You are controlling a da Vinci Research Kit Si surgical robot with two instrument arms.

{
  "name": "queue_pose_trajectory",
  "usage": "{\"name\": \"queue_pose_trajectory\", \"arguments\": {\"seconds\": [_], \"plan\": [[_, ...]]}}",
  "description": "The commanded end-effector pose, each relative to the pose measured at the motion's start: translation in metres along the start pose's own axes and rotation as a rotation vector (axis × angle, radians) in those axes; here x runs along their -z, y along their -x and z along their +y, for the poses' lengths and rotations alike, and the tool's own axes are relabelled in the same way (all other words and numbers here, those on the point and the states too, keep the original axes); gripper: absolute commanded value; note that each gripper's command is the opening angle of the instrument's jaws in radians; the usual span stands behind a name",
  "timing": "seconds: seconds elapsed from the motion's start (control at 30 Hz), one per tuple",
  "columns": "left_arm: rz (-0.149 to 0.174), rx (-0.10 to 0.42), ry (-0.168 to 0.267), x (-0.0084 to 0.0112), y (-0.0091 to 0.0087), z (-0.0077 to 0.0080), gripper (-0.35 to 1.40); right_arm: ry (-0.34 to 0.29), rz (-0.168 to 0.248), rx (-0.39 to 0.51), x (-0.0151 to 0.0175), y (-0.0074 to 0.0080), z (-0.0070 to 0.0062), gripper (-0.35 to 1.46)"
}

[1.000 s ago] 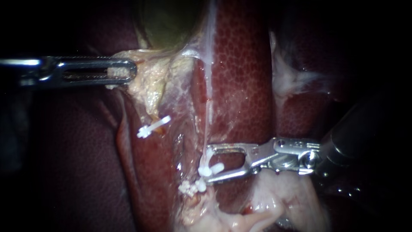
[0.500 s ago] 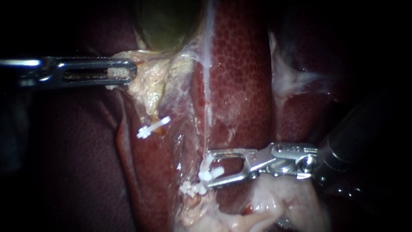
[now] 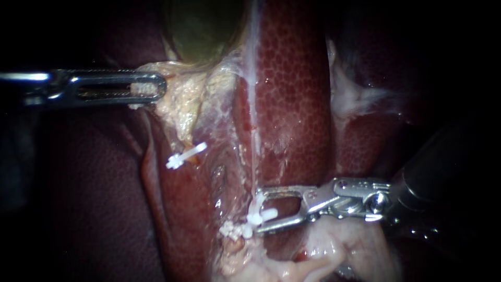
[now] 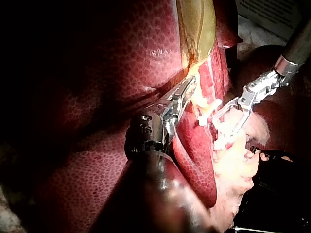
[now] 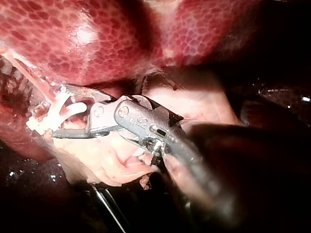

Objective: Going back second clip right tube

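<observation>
The liver point(image 3: 292, 78) is dark red, netted all over with a fine paler honeycomb mottling. The gallbladder point(image 3: 203, 26), far and central, is dull olive green. The tissue point(image 3: 182, 104) on its near side is cream-yellow, and a whitish strand point(image 3: 254, 62) runs beside it. The clip point(image 3: 186, 155) on the left and the clips point(image 3: 262, 214) on the right are plain white. The left instrument point(image 3: 156, 86) and right instrument point(image 3: 259, 210) are bright silver.

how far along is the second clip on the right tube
Done: a lower clip sits on the right tube, a second clip just above it. In hand: my right instrument has open jaws around that second clip. To do: draw it clear. My left instrument grips pale tissue below the gallbladder.
</observation>
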Motion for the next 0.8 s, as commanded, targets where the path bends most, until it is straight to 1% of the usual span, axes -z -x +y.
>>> {"name": "queue_pose_trajectory", "arguments": {"seconds": [0.03,0.27,0.47,0.67,0.8], "plan": [[0.0,0.0,0.0,0.0,0.0,0.0,-0.35,-0.004,-0.001,-0.005,0.0,0.0,-0.0001,0.58],[0.0,0.0,0.0,0.0001,0.0,0.0,-0.35,-0.02,-0.008,-0.009,0.0002,0.0001,-0.0005,0.58],[0.0,0.0,0.0,0.0001,0.0,0.0,-0.35,-0.025,-0.009,-0.014,0.0003,0.0001,-0.0006,0.58],[0.0,0.0,-0.001,0.0001,0.0,0.0001,-0.35,-0.023,-0.035,-0.016,0.0001,0.0008,-0.0007,0.58],[0.0,0.0,-0.001,0.0001,0.0,0.0001,-0.35,-0.034,-0.039,-0.021,-0.0003,0.0013,-0.0007,0.58]]}}
